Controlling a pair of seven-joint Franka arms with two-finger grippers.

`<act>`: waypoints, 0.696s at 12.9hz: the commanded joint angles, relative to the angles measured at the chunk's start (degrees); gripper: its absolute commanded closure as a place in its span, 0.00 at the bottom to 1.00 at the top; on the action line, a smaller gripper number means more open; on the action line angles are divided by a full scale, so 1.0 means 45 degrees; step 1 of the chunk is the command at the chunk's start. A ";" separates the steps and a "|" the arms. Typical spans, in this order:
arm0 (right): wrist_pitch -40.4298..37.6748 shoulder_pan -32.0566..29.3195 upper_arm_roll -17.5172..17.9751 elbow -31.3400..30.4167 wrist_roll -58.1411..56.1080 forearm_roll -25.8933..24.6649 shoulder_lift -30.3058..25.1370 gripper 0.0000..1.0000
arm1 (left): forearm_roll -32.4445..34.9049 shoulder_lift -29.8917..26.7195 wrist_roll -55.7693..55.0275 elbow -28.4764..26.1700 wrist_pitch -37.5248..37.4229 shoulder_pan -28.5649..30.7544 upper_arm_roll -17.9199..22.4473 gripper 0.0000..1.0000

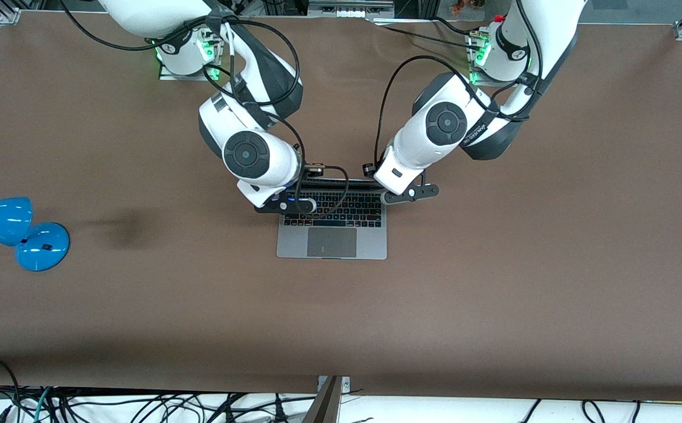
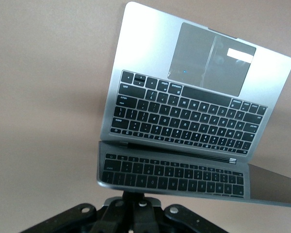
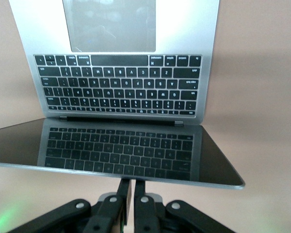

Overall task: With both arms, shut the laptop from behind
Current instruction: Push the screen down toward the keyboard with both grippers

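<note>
The silver-grey laptop (image 1: 332,226) lies open at the table's middle, with its black keyboard and grey trackpad in view. Its lid stands up and the dark screen mirrors the keys in both wrist views. My right gripper (image 1: 285,202) sits at the back of the lid's top edge, at the corner toward the right arm's end. Its fingers (image 3: 126,187) are shut, tips against the lid's edge (image 3: 136,177). My left gripper (image 1: 407,192) sits at the other top corner. Its fingers (image 2: 132,196) are shut, tips touching the lid's edge (image 2: 150,190).
A blue desk lamp (image 1: 17,232) lies on the brown table at the right arm's end. Black cables hang from both arms over the laptop's hinge area. More cables (image 1: 141,405) run along the table's edge nearest the front camera.
</note>
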 commanded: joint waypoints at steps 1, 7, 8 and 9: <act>0.0523 -0.0002 0.0037 0.0185 0.0061 -0.0348 0.0278 0.91 | 0.0566 0.0640 -0.0058 0.0787 -0.0037 -0.0171 0.0239 1.00; 0.1051 0.0077 0.0037 0.0185 0.0022 -0.0780 0.0473 0.91 | 0.1541 0.1751 -0.0487 0.1839 -0.0037 -0.0269 0.0339 1.00; 0.1187 0.0057 0.0037 0.0185 0.0022 -0.0799 0.0493 0.91 | 0.1581 0.1947 -0.0526 0.1958 -0.0037 -0.0250 0.0339 1.00; 0.1344 0.0057 0.0037 0.0185 0.0022 -0.0799 0.0513 0.91 | 0.1581 0.2123 -0.0526 0.2133 -0.0037 -0.0269 0.0358 1.00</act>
